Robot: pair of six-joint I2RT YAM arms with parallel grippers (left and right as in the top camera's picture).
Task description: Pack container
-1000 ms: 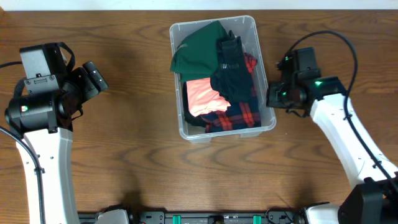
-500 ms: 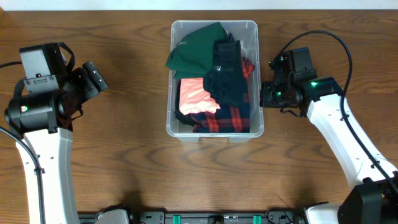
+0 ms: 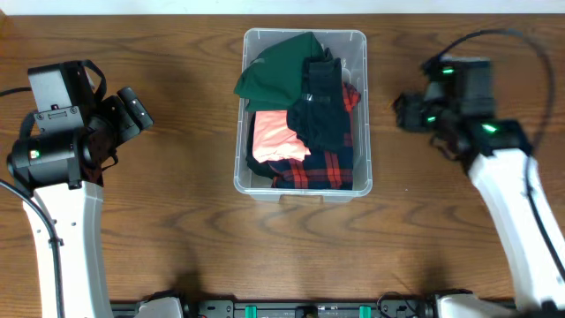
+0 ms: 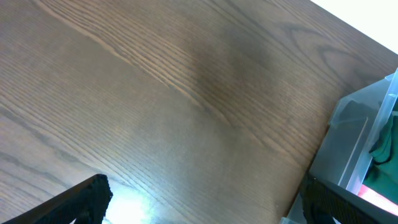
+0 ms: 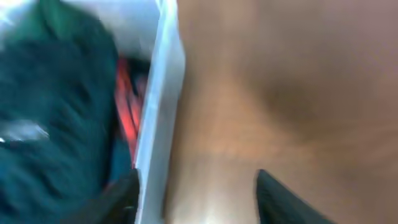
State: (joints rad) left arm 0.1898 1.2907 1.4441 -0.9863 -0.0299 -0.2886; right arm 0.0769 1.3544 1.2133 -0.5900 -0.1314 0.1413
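Overhead: right claw [image 3: 403,113] has its fingers apart, gripping nothing, near the container [image 3: 351,55] and off its right edge. Left claw [image 3: 134,108] gapes wide, well apart. The container sits mid-table [image 3: 177,230], clothes [image 3: 282,75] inside, wood showing on every side.

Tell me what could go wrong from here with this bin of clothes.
1. The green garment drapes over the left rim of the bin. It may slip out, or snag if the bin is shifted.
2. The right tool hangs open close beside the bin's right wall. A careless move there could clip the rim and skew the bin.
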